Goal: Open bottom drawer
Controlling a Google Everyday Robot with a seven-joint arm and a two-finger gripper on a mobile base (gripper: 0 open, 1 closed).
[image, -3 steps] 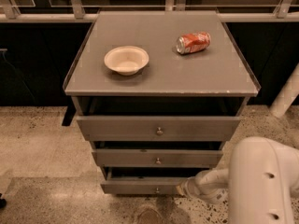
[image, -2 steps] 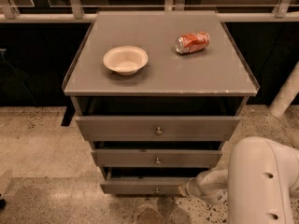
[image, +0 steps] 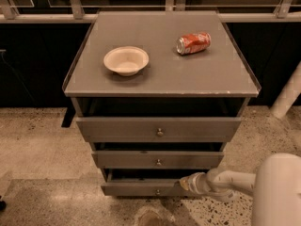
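Note:
The grey cabinet [image: 160, 74] has three drawers, each with a small round metal knob. The bottom drawer [image: 136, 188] is the narrowest front, lowest near the floor, with its knob [image: 157, 191] at centre. It stands slightly pulled out, with a dark gap above its front. My gripper [image: 184, 184] reaches in from the right on a white arm [image: 235, 182]. Its tip is at the right part of the bottom drawer's front, just right of the knob.
A cream bowl [image: 126, 60] and a red soda can [image: 193, 43] lying on its side rest on the cabinet top. The top drawer [image: 159, 129] and middle drawer [image: 158, 159] are slightly ajar. Speckled floor [image: 37, 173] surrounds the cabinet. A white post [image: 288, 93] stands at right.

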